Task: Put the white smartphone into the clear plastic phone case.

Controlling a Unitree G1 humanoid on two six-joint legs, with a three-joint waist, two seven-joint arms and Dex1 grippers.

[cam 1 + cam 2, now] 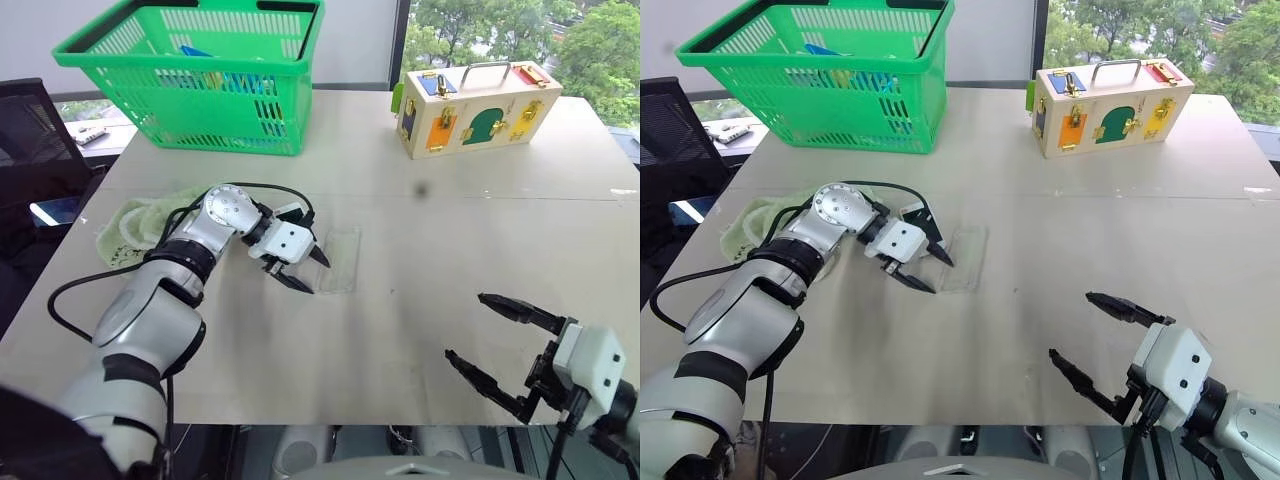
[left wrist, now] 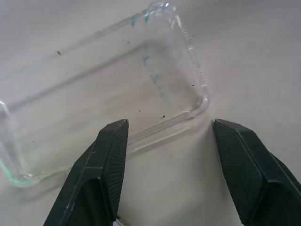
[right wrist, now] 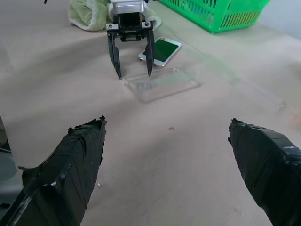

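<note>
On the wide pale table (image 1: 480, 210) stand, at the far side, a green basket (image 1: 200, 70) and a wooden lock box (image 1: 475, 105) with a metal handle and coloured doors. Nearer, at the robot's left, a crumpled pale green cloth (image 1: 135, 225) lies, and the left arm passes over it.

The clear plastic phone case (image 1: 340, 258) lies flat near the middle of the table, empty. In the head views it is only a faint outline. The left wrist view shows it much better: the raised rim, the rounded corners and some small bluish marks on the case (image 2: 108, 89) are plain there.

The white smartphone (image 3: 160, 50) is best seen from the right wrist view, where it lies flat on the table just behind the case and the left claw, its glass showing a green reflection. In the head views only a small corner of it appears behind the left wrist.

The left gripper (image 1: 300, 270) points down and toward the case, with the wrist bent. Its two black fingers (image 2: 106, 160) are spread apart and grasp nothing; their tips stand just at one long edge of the case.

The right gripper (image 1: 490, 345) hangs low near the front edge of the table, well apart from the case, almost level. Its fingers are fully spread and empty.
</note>
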